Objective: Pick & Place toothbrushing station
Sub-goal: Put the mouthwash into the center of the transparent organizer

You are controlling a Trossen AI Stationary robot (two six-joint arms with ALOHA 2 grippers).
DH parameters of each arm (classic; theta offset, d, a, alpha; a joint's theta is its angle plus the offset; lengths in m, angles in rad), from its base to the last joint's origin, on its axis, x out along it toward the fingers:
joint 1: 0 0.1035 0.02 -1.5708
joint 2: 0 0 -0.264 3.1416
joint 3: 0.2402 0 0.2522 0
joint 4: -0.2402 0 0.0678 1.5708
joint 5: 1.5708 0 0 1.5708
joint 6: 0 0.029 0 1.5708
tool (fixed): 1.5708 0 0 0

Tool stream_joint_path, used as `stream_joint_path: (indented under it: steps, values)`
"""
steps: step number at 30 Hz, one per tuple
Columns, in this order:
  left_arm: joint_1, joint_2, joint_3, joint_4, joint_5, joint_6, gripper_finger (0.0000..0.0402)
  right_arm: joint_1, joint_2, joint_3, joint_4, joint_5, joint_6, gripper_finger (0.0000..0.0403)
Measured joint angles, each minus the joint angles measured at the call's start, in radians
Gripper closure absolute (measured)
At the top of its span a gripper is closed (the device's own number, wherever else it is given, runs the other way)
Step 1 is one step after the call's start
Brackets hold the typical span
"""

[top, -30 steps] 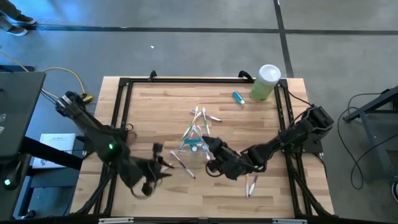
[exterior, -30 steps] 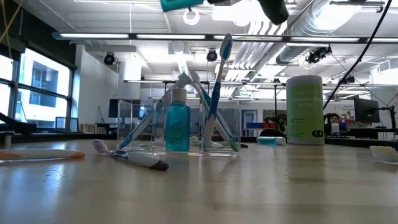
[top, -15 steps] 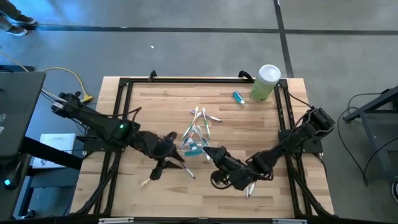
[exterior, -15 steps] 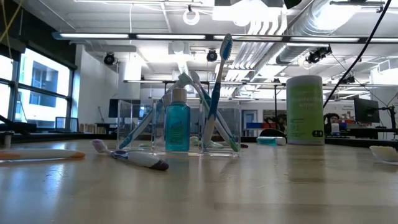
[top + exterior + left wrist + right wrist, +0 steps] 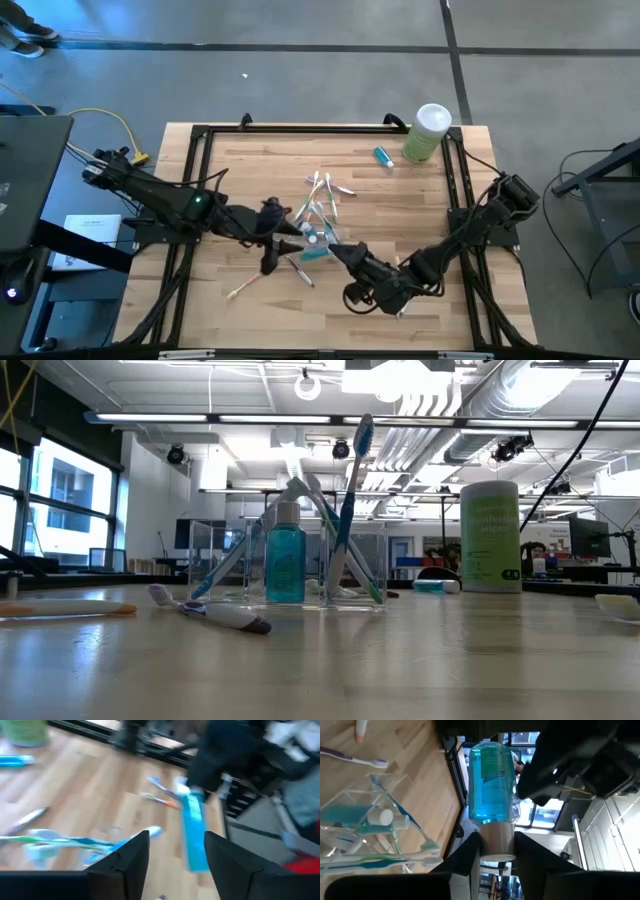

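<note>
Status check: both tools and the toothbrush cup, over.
Left tool open, empty, beside clear cup. Right tool shut on blue bottle, near cup. Loose toothbrushes around it.

Blurred, cropped, hidden parts

Smeared past reading in left wrist view: slim blue-and-green toothbrush (image 5: 65, 843). Cropped by top edge in low view: both arms. Hidden behind dark gripper (image 5: 496, 842): teal bottle's (image 5: 490, 785) cap.

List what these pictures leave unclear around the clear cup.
High view: toothbrushes in the clear cup too small to count; arms crowd it.
Low view: left gripper and right gripper lie beyond the top edge.
Left wrist view: motion blur; blue tube print unreadable.
</note>
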Motion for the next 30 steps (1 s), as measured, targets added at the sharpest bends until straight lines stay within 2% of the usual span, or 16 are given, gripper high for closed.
stream_joint_path:
  steps: [3, 9, 15, 20, 30]
  values:
    - [0.015, 0.005, 0.0, 0.002, 0.006, -0.003, 0.0209, -0.006, 0.0, 0.0, -0.001, -0.008, -0.004, 0.0318]
    - [0.045, 0.019, 0.0, 0.025, 0.116, -0.004, 0.0208, -0.036, 0.0, 0.0, -0.002, -0.018, -0.009, 0.0318]
    - [0.075, 0.043, 0.0, 0.067, 0.134, -0.004, 0.0208, -0.059, 0.0, 0.0, -0.004, -0.054, -0.011, 0.0318]
    - [0.125, 0.079, 0.0, 0.09, 0.263, -0.004, 0.0208, -0.079, 0.0, 0.0, -0.013, -0.061, -0.012, 0.0318]
    - [0.209, 0.124, 0.001, 0.126, 0.401, 0.034, 0.0208, -0.098, 0.001, 0.0, -0.033, -0.07, -0.01, 0.0318]
